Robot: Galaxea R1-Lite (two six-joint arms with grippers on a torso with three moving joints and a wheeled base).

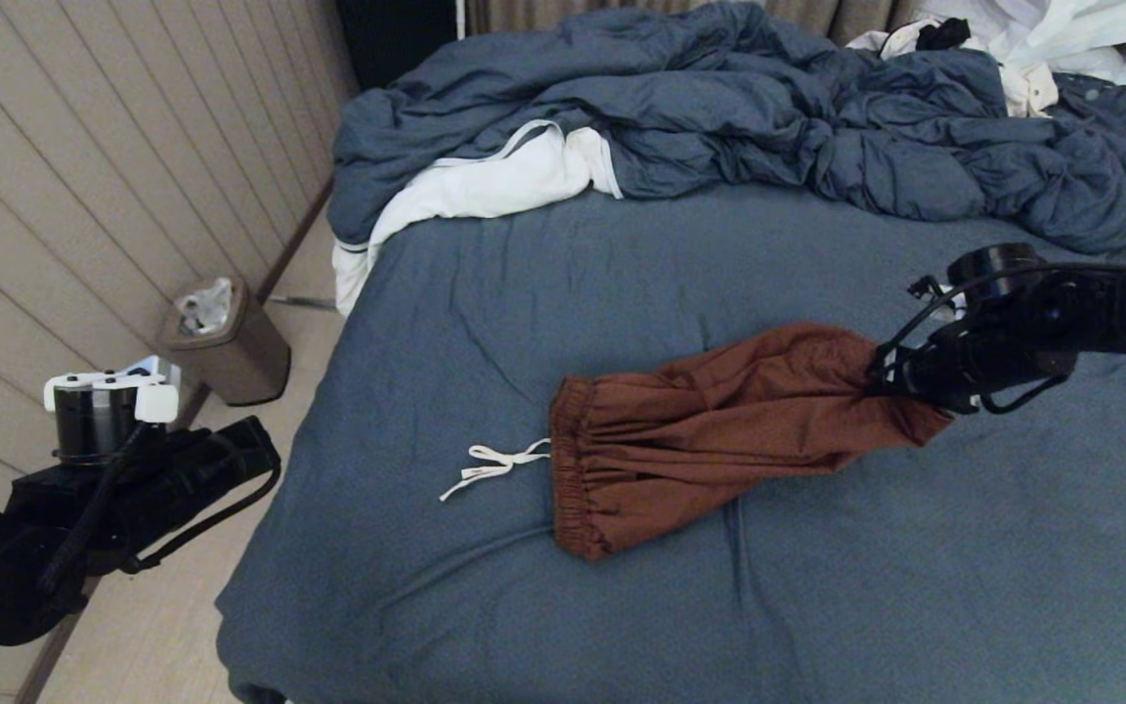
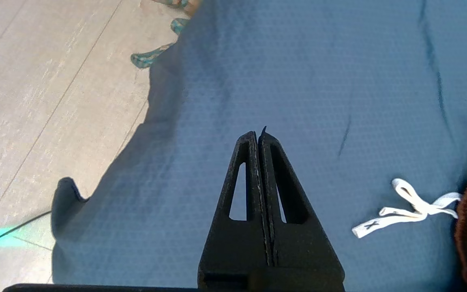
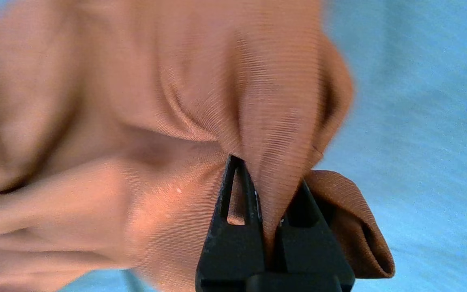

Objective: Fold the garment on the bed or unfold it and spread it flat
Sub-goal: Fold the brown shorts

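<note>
**One pinch at the leg end: keep the fold even**

One arm works here. The right gripper, at the right edge of the head view, is clamped on a bunch of the shorts at their leg end; in the right wrist view the cloth runs down between the closed fingers, with a fold spilling beside them. The shorts lie across the middle of the bed, the waistband toward frame centre and the drawstring trailing left on the sheet.

The step looks like folding the shorts in half. To do it well, I judge the carry should run along the length of the shorts, toward the waistband, and rise off the sheet, so the leg end folds over and does not drag. The pinch holds gathered layers, so a smooth carry seems safer than a jerk. The fabric near the grip is narrowed and creased; it will likely need widening afterward.

The left gripper, fingers pressed together and holding nothing, is parked off the bed at lower left.
</note>
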